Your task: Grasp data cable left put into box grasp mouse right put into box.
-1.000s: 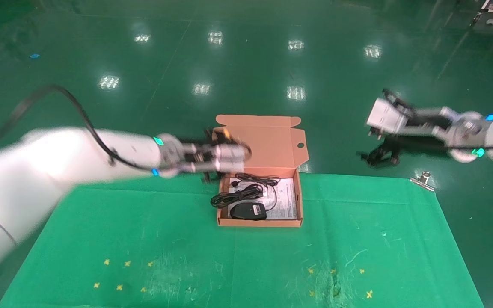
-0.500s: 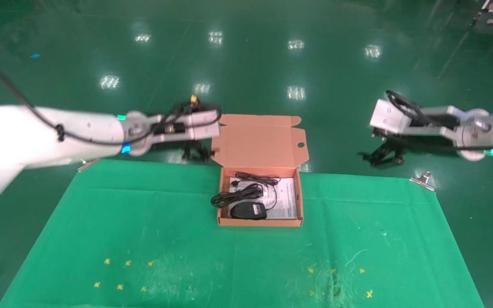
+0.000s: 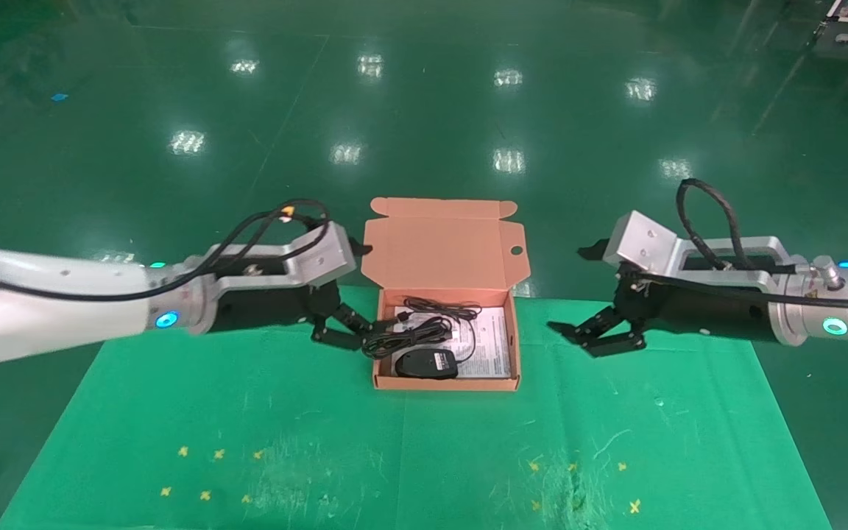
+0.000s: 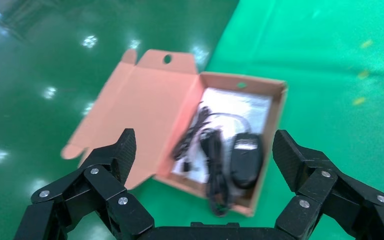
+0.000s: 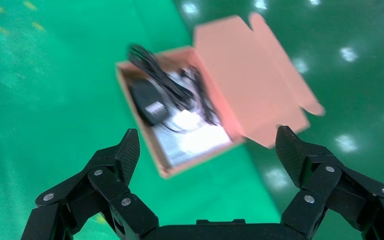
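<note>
Centrally, the mouse (image 3: 426,363) and data cable (image 3: 403,336) are seen inside the box (image 3: 516,346); the left gripper (image 3: 341,330) and right gripper (image 3: 595,335) are held open, empty.

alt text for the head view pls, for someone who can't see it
An open orange box on a green cloth holds a black mouse and a data cable. The left gripper and right gripper flank it, both open and empty.

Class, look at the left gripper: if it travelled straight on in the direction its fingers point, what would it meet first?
Most likely the data cable, which hangs over the box's near wall, right in front of the open left gripper. Depth is uncertain; it might pass just above.
</note>
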You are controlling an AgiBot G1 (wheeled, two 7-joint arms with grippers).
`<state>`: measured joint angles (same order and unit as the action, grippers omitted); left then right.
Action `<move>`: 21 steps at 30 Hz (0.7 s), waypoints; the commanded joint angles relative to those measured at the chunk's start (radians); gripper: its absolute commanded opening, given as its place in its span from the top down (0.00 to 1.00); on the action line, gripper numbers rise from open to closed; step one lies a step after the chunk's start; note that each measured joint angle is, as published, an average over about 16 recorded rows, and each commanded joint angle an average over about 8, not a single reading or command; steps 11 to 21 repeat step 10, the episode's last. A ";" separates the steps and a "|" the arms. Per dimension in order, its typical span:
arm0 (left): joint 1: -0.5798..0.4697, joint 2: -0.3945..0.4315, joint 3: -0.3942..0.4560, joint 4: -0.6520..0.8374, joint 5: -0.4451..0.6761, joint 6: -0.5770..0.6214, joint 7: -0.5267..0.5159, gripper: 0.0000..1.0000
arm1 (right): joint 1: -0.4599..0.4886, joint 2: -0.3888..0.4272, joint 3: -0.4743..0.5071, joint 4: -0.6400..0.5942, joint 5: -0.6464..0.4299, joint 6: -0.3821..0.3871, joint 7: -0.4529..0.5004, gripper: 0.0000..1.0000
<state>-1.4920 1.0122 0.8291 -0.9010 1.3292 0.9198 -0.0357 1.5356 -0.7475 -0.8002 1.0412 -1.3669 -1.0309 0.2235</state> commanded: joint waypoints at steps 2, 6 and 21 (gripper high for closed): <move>0.033 -0.032 -0.044 -0.031 -0.048 0.046 -0.012 0.00 | -0.036 0.011 0.041 0.019 0.050 -0.036 -0.003 0.00; 0.078 -0.075 -0.102 -0.071 -0.111 0.107 -0.028 0.00 | -0.084 0.025 0.095 0.044 0.116 -0.085 -0.007 0.00; 0.105 -0.101 -0.138 -0.096 -0.151 0.145 -0.038 0.00 | -0.114 0.034 0.129 0.060 0.157 -0.115 -0.009 0.00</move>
